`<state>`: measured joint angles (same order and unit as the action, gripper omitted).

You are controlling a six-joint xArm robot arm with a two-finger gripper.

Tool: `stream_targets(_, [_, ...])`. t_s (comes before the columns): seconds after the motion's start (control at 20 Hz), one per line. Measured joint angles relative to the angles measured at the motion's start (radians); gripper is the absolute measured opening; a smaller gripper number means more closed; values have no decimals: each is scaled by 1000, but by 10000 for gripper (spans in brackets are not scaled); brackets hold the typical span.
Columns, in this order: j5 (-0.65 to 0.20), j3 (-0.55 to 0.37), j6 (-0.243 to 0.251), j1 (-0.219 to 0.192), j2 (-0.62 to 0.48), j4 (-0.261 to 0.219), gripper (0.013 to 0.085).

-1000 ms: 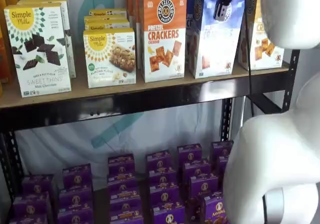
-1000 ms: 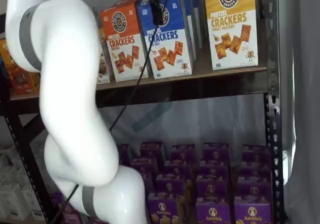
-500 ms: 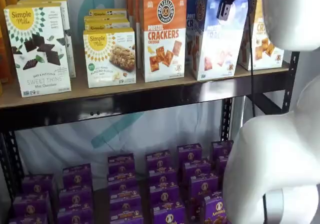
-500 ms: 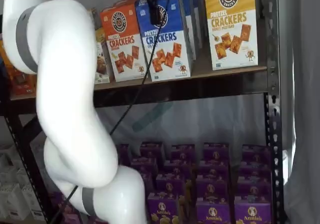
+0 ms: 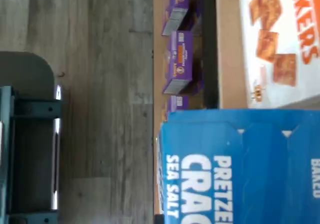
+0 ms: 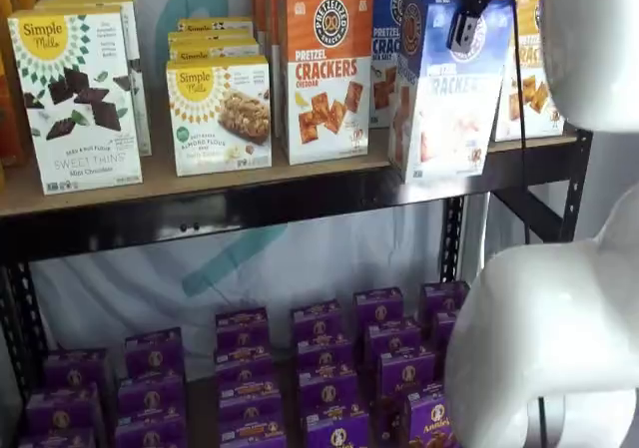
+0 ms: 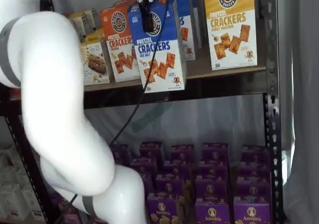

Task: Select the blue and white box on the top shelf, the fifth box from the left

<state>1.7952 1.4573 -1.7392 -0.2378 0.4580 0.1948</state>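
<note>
The blue and white box (image 6: 439, 89) (image 7: 159, 47) hangs in front of the top shelf (image 6: 250, 184) (image 7: 219, 70), its bottom out past the black front beam in both shelf views. My gripper (image 6: 464, 29) (image 7: 147, 17) is shut on the box's top, black fingers down over its round logo. The wrist view shows the box's blue face (image 5: 240, 169) close up, reading "PRETZEL CRACKERS SEA SALT". Another blue box (image 6: 384, 49) stays behind on the shelf.
An orange Cheddar box (image 6: 324, 69) (image 7: 119, 42) stands left of the gap, a yellow-and-white cracker box (image 7: 232, 24) to the right. Simple Mills boxes (image 6: 75, 99) fill the left. Purple boxes (image 6: 319, 368) crowd the lower shelf. My white arm (image 7: 60, 99) fills one side.
The blue and white box has come forward off the shelf with my gripper shut on it, and now hangs past the front beam, lower and nearer the cameras.
</note>
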Motion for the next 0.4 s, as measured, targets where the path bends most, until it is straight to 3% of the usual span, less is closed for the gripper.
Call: stream_targets(0.4, [7,-103,-21,-11,92,-25,570])
